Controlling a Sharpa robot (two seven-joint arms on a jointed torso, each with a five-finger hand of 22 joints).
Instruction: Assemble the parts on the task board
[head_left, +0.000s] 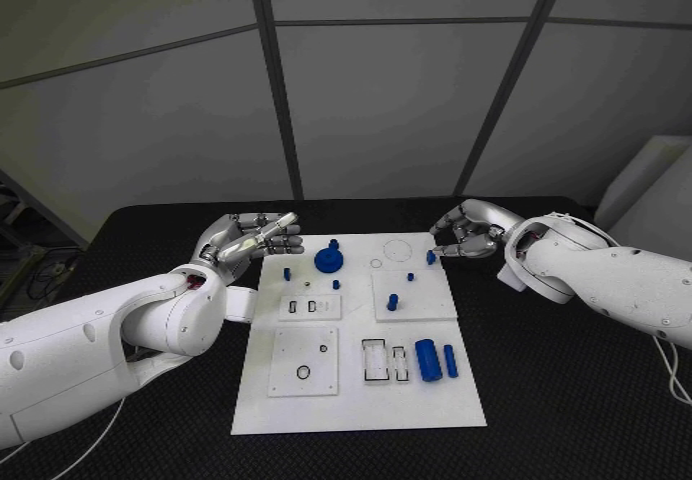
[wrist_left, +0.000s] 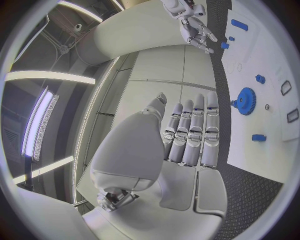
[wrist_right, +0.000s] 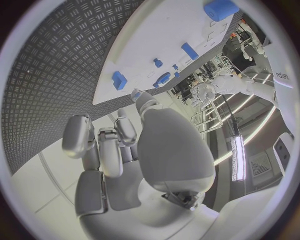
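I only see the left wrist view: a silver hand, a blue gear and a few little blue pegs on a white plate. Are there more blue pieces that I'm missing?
Observer: Yes. The head view shows a thick blue cylinder and a slim blue rod lying side by side on the near part of the task board.
Operator: Is the other hand carrying anything?
Observer: No. The right wrist view shows the right hand with its fingers bent and nothing between them.
Operator: And where is my hand, seen from above?
Observer: The left hand hovers by the board's far left corner.
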